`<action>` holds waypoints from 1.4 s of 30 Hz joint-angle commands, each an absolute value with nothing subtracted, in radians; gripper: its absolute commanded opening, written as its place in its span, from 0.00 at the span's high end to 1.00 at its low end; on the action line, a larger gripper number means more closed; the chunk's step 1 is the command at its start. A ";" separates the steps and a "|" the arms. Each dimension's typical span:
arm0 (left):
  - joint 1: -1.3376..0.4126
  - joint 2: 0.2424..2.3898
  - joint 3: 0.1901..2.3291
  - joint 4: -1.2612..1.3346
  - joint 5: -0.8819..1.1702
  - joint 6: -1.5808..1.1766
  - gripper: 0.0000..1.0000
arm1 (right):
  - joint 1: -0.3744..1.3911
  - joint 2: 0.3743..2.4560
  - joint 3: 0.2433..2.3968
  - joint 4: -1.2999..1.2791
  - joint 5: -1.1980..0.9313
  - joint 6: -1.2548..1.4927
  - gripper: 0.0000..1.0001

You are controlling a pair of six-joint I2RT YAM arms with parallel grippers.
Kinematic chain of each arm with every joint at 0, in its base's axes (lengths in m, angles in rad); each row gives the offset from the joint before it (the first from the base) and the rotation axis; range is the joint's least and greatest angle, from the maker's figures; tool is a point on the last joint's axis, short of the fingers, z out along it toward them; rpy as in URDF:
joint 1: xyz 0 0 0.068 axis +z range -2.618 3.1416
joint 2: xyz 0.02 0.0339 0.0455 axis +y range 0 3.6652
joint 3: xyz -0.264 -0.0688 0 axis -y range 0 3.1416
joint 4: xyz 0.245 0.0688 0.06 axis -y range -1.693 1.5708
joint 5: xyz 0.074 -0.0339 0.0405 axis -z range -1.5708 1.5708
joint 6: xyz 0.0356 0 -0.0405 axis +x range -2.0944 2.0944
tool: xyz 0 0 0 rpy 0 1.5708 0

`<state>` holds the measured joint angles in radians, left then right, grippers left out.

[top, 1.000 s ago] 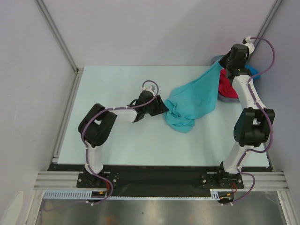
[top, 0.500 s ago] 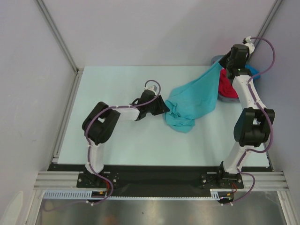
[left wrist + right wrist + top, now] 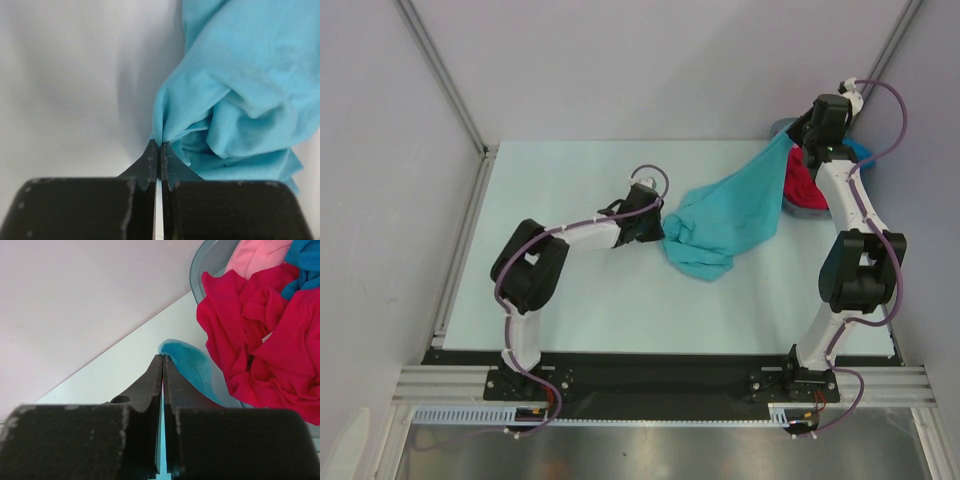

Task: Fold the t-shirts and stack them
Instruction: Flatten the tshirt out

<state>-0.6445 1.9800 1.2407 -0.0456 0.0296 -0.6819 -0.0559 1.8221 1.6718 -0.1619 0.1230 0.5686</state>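
Observation:
A teal t-shirt (image 3: 730, 215) hangs stretched between the two arms, its low end bunched on the pale table (image 3: 570, 190). My left gripper (image 3: 660, 230) is shut on a fold at the bunched end of the teal cloth (image 3: 235, 95); the tips (image 3: 159, 147) pinch it. My right gripper (image 3: 792, 140), raised at the back right, is shut on the other end, a teal hem (image 3: 187, 362) showing beside the tips (image 3: 163, 360). Red (image 3: 260, 335), pink (image 3: 255, 255) and blue (image 3: 305, 260) t-shirts lie crumpled in the basket.
The grey-blue basket (image 3: 782, 128) stands at the table's back right corner, behind the right arm, with its rim (image 3: 200, 265) close to the right gripper. Walls enclose the table at left, back and right. A metal rail (image 3: 460, 250) runs along the left edge.
The left gripper shut on the bunched end of the teal t-shirt. The right arm has stayed still, holding its end.

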 commanded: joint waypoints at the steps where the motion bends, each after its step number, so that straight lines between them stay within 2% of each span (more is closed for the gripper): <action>1: -0.608 1.902 1.397 -0.236 -0.185 -0.529 1.00 | -0.061 1.772 1.689 -0.123 0.118 0.578 1.00; 9: -0.540 1.928 1.728 -0.478 -0.431 -0.201 1.00 | -0.066 1.755 1.687 -0.123 0.109 0.591 1.00; 14: -0.473 1.890 1.752 -0.491 -0.494 -0.115 1.00 | -0.071 1.750 1.687 -0.123 0.103 0.600 1.00; 22: -0.453 1.867 1.784 -0.488 -0.784 -0.066 0.99 | -0.077 1.727 1.672 -0.120 0.118 0.612 1.00; 25: -0.453 1.827 1.795 -0.407 -0.807 -0.014 1.00 | -0.081 1.712 1.666 -0.112 0.121 0.615 1.00; 30: -0.460 1.839 1.925 -0.420 -0.799 0.029 1.00 | -0.081 1.707 1.689 -0.121 0.124 0.618 1.00; 42: -0.617 1.781 1.985 -0.371 -0.868 0.137 1.00 | -0.071 1.640 1.707 -0.133 0.115 0.606 1.00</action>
<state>-0.5919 1.8561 1.9278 -0.4206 -0.8253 0.0849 -0.0677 1.7206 1.6623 -0.1627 0.0975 0.6128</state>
